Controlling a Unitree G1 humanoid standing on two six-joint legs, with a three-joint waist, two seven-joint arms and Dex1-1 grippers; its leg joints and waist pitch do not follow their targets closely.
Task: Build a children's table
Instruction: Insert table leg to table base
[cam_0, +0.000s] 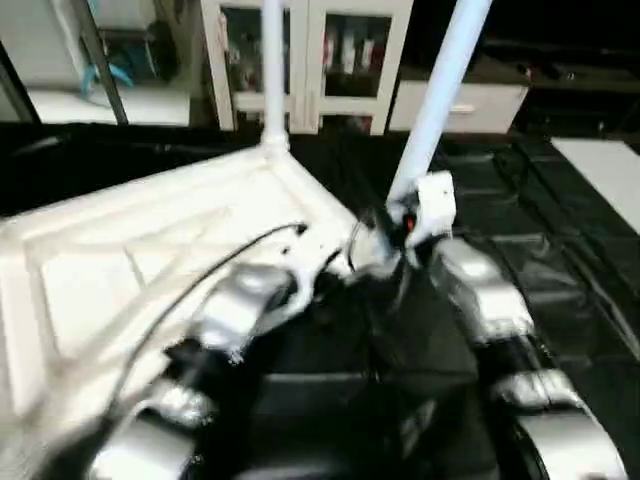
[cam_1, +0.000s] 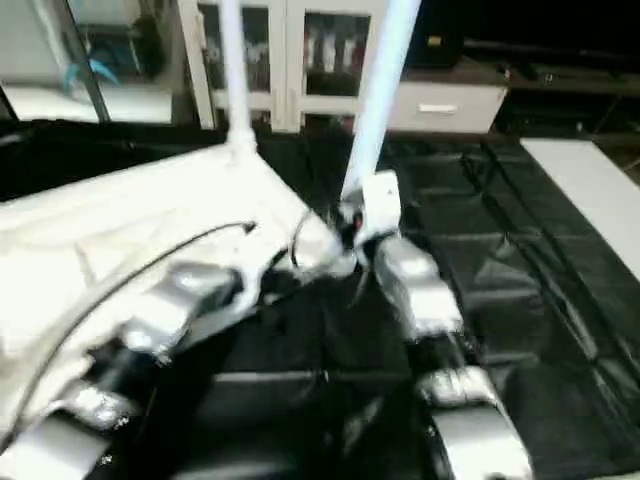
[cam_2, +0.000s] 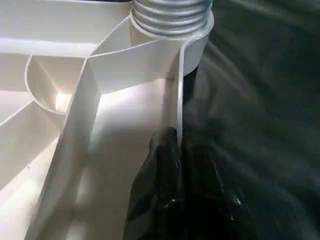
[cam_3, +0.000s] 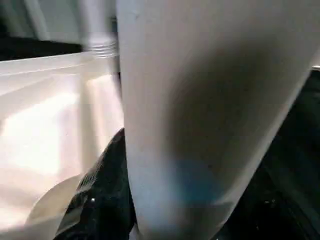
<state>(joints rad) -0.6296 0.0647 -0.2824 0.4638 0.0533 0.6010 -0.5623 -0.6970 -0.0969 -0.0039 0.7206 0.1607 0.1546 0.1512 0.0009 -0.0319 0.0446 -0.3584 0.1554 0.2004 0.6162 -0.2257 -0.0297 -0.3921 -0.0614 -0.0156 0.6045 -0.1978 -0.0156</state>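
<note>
The children's table top (cam_0: 150, 240) lies upside down, white and ribbed, on the black work table. One white leg (cam_0: 272, 70) stands upright in its far corner socket. A second leg (cam_0: 440, 90) leans slightly to the right at the top's right edge, with my right gripper (cam_0: 397, 218) shut around its lower end; a black finger (cam_3: 100, 195) presses against the tube (cam_3: 200, 110). My left gripper (cam_2: 177, 147) is shut on the top's thin rim (cam_2: 179, 90), just short of a corner socket (cam_2: 195, 40) holding a threaded leg end (cam_2: 170, 12).
The black cover (cam_0: 560, 220) spreads wrinkled to the right of the top. A white panel (cam_0: 605, 170) lies at the far right. White cabinets (cam_0: 330, 60) and a drawer unit (cam_0: 480, 105) stand behind the table.
</note>
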